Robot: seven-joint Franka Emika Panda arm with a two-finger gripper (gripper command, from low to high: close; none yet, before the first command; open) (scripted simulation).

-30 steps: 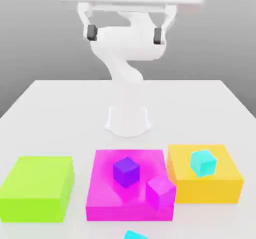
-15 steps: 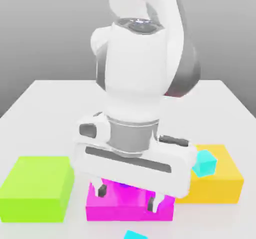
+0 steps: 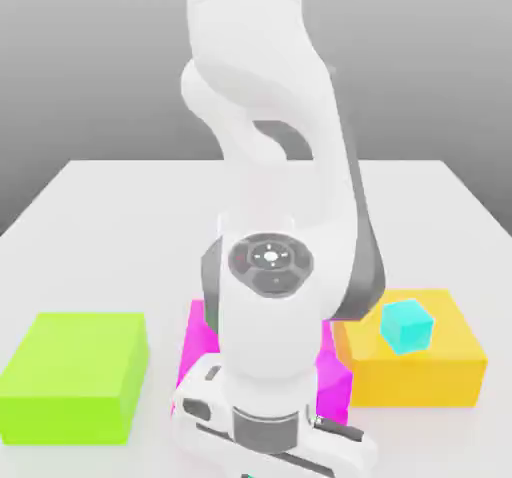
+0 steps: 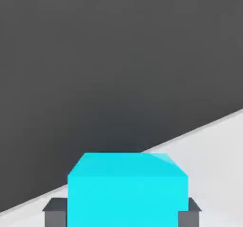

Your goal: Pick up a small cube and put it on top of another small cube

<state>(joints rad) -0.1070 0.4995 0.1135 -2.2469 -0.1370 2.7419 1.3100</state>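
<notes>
A bright cyan small cube [image 4: 127, 188] sits between my gripper's [image 4: 121, 214] two dark grey fingers [image 4: 54, 212], which press on its two sides, so the gripper is shut on it. The cube rests low over the white table [image 4: 213, 140]. In the exterior view my hand [image 3: 270, 441] hangs at the table's front edge, ahead of the magenta block [image 3: 195, 331]. A second cyan small cube [image 3: 407, 326] stands on the orange block [image 3: 440, 371] at the exterior view's right. The arm hides the top of the magenta block.
A lime green block [image 3: 75, 376] lies at the exterior view's left, beside the magenta block. The white arm [image 3: 270, 216] rises from the middle of the table and bends forward over the blocks. Bare table stretches behind the blocks.
The arm has swung down and forward, from over the magenta block to the table's front edge. The fingers, wide apart before, have closed on the cyan cube lying there.
</notes>
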